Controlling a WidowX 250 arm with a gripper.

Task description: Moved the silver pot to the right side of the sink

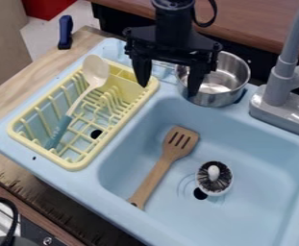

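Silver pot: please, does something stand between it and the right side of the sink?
Yes, directly sideways: the grey faucet stands just right of the silver pot. Over the basin, slanting forward and right, nothing visible seems in the way.

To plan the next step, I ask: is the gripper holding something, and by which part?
Nothing appears held: the gripper's fingers stand wide apart, one seen against the silver pot.

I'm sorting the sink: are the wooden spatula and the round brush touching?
Apart: the camera view shows bare blue basin between the wooden spatula and the round brush.
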